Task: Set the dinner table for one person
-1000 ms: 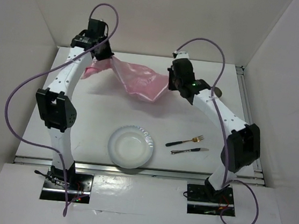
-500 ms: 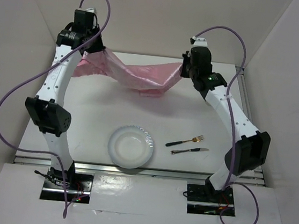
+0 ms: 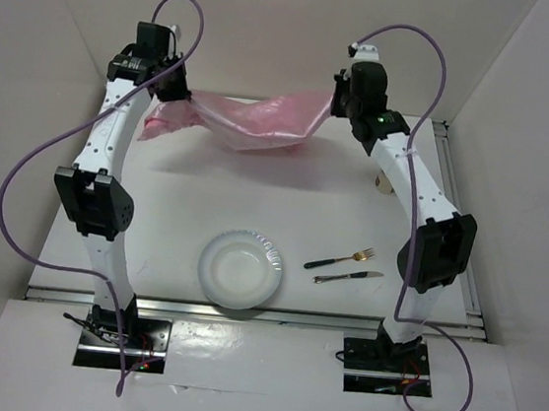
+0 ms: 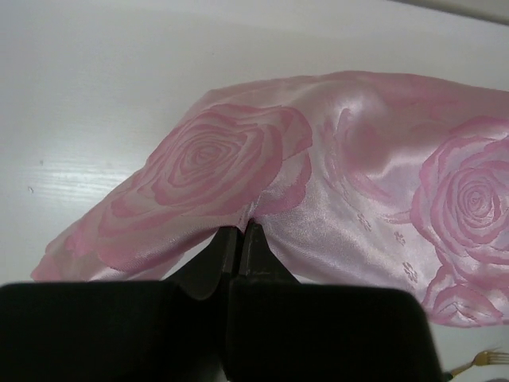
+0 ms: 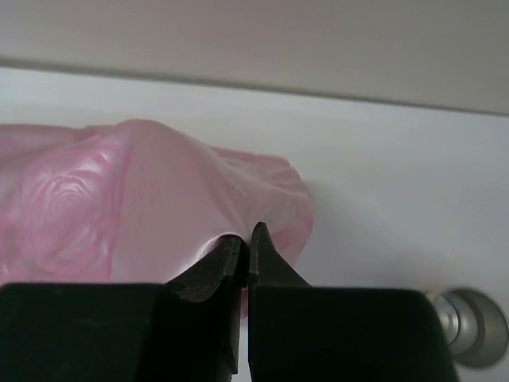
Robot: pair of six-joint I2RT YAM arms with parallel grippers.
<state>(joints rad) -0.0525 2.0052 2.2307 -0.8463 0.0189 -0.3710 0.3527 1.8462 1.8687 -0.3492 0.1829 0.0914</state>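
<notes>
- The worktop (image 3: 185, 205) is a big flat white rectangle, far bigger than anything lying on it. Metal rails (image 3: 243, 311) run along its near edge and its right side.
- It fills the middle of the overhead view, stretching away from the two arm bases. Plain white walls (image 3: 275, 27) stand at its left, right and far sides.
- On its near half sits a white plate (image 3: 238, 271), round with a crimped rim. To the right of the plate lie a fork (image 3: 340, 260) and a knife (image 3: 346, 276), close together and roughly parallel.
- The left arm (image 3: 112, 147) rises from its base and reaches to the far left corner of the worktop, with its wrist high.
- The left fingers (image 4: 227, 251) are pressed together, with a fold of pink cloth (image 3: 254, 124) pinched between their tips (big roses are woven into it).
- The right arm (image 3: 406, 181) leans in from the right and reaches to the far side, its wrist about level with the other one.
- The right fingers (image 5: 227, 259) are likewise closed tight on the opposite edge of the cloth.
- The cloth hangs between the two wrists over the far part of the worktop. It sags a little in the middle and throws a soft shadow below.
- Its left end droops past the left wrist; I cannot tell whether that end touches the surface.
- A small round metal thing (image 5: 473, 326) stands on the worktop to the right of the right fingers, apart from the cloth.
</notes>
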